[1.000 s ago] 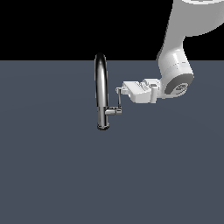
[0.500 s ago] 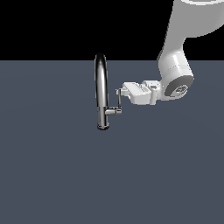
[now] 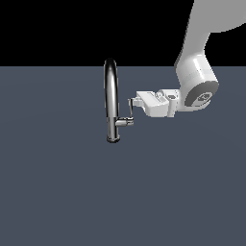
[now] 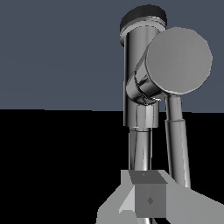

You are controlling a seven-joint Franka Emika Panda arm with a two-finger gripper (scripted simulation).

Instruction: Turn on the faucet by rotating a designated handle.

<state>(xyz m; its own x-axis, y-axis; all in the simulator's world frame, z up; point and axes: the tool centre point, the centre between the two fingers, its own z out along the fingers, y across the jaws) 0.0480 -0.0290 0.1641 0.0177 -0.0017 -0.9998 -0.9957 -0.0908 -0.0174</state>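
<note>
The chrome gooseneck faucet [image 3: 111, 96] stands upright on its small round base. A short side stub [image 3: 126, 122] points to the exterior view's right. The thin chrome handle [image 3: 130, 109] rises from the stub's end. My gripper [image 3: 131, 102] comes in level from the exterior view's right, its tips at the handle's upper end. In the wrist view the faucet column [image 4: 140, 87], the stub's round end cap [image 4: 178, 61] and the handle rod [image 4: 177, 140] fill the frame. My gripper [image 4: 148, 192] looks shut, with the rod just beside the fingers, not between them.
The faucet stands on a flat dark grey-blue surface [image 3: 62, 192] that fills the lower view. My white arm [image 3: 197, 77] reaches down from the exterior view's upper right. Nothing else shows.
My gripper has edged slightly down and away from the faucet, staying at the handle's upper end. The faucet and handle have not visibly moved.
</note>
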